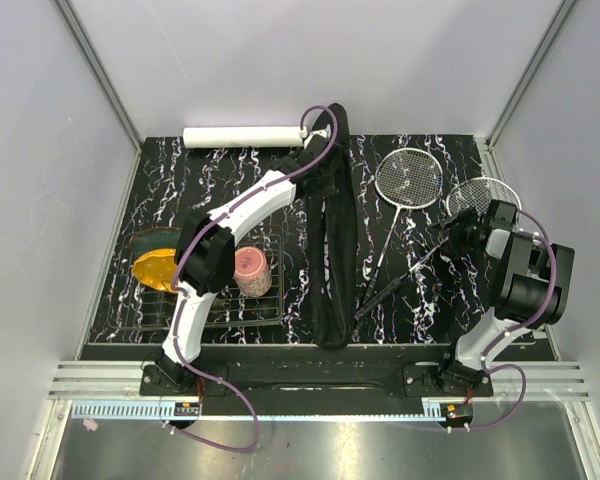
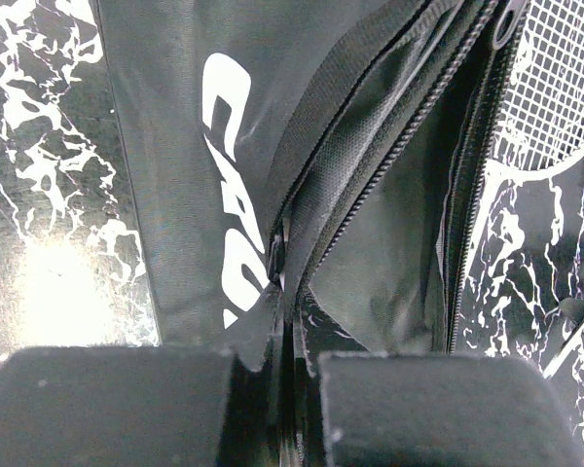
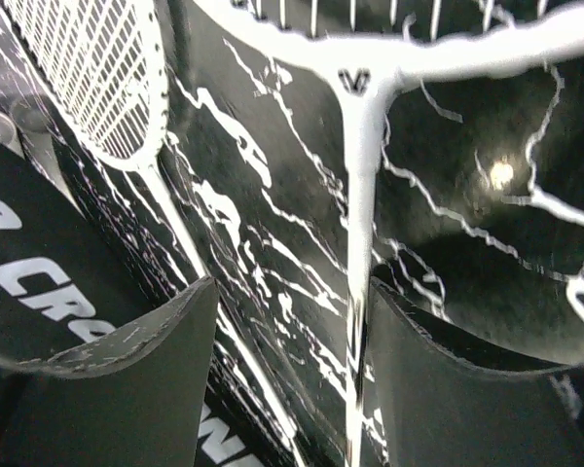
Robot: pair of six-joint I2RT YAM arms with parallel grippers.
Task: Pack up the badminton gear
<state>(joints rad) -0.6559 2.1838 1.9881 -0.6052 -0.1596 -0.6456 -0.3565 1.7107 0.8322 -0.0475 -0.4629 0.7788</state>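
Our left pincer (image 2: 290, 379) is clamped on the zip edge of the black bag (image 2: 175, 175), which lies unzipped on the table (image 2: 39, 146). Our right pincer (image 3: 287, 370) stands open astride the shaft of a racket (image 3: 362, 195) outside the bag.

Left arm (image 1: 230, 215) is stretching far forward, elbow raised, forearm angling to the right. Left end effector (image 2: 292, 365) is pressing its fingers together. Right arm (image 1: 520, 275) is sitting folded near its base, wrist pointing left. Right end effector (image 3: 292, 326) is holding its fingers apart.
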